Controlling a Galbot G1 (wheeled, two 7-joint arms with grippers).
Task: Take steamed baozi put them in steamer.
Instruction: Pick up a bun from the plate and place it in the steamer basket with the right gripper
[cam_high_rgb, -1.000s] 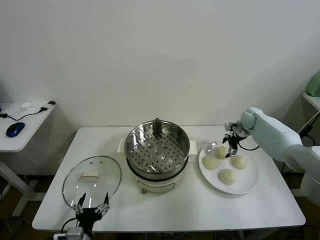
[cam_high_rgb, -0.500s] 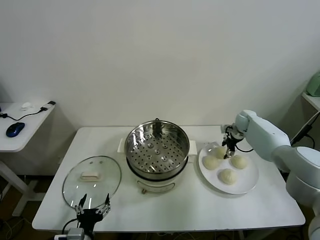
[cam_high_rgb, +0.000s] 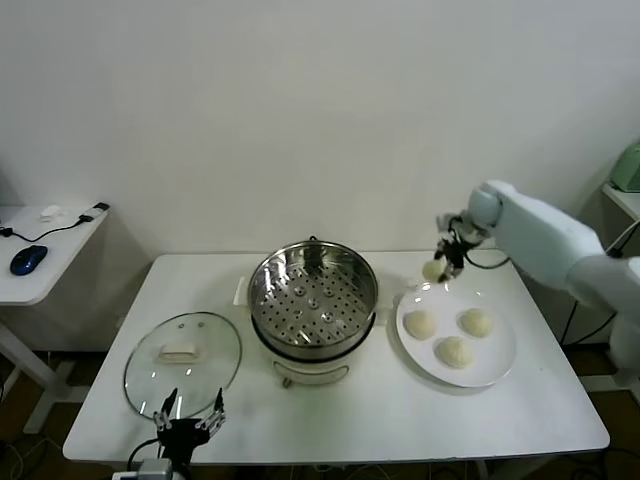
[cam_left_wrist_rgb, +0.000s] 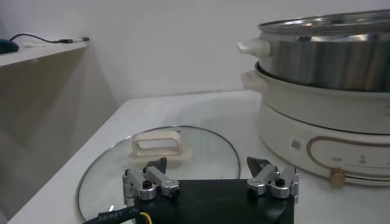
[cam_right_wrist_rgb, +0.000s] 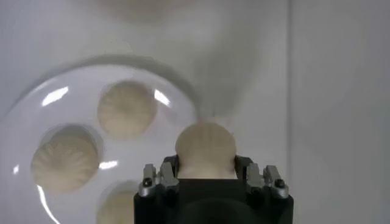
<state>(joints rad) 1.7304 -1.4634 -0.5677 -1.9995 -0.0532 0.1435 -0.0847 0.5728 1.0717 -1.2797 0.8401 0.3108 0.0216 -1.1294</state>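
Observation:
My right gripper (cam_high_rgb: 440, 265) is shut on one cream-white baozi (cam_high_rgb: 432, 270) and holds it in the air above the far left edge of the white plate (cam_high_rgb: 490, 365); the right wrist view shows this bun (cam_right_wrist_rgb: 205, 148) between the fingers. Three more baozi (cam_high_rgb: 419, 324) lie on the plate, also seen in the right wrist view (cam_right_wrist_rgb: 127, 108). The steel steamer (cam_high_rgb: 313, 300) stands open on its cream base at the table's middle, its perforated tray bare. My left gripper (cam_high_rgb: 187, 424) is open and idle at the table's front left edge.
The glass lid (cam_high_rgb: 183, 360) with a white knob lies flat left of the steamer, just beyond the left gripper (cam_left_wrist_rgb: 210, 176). A side desk (cam_high_rgb: 40, 250) with a blue mouse stands at the far left. A wall closes the back.
My right gripper has closed on one baozi and lifted it off the plate, moving up and slightly left toward the steamer. The left arm has not moved.

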